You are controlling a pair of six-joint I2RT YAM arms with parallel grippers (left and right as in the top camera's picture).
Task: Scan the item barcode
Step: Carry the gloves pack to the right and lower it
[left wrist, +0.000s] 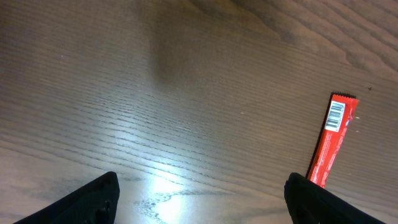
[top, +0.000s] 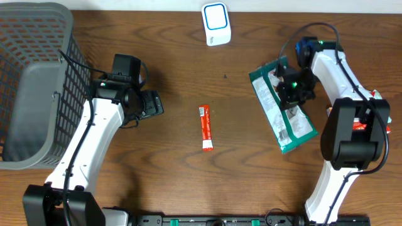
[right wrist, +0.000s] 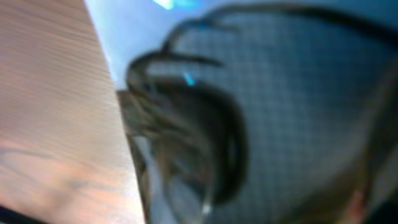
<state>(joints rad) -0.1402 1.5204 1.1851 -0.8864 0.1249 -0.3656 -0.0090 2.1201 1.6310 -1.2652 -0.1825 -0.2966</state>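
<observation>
At table's left edge: grey basket [top: 38,81]; items lie centre and right on the table [top: 188,182].
Left gripper [top: 154,103] jaws apart, just right of basket, touching nothing. Red stick packet [top: 205,127] mid-table, barcode up. White scanner [top: 215,24] at far edge. Right gripper [top: 295,88] jaws together over green pouch [top: 295,129] near right edge, hiding part of it; grip unclear.

red stick packet [top: 205,127] flat mid-table, barcode facing up, green pouch [top: 292,125] right, white scanner [top: 216,24] beyond
</observation>
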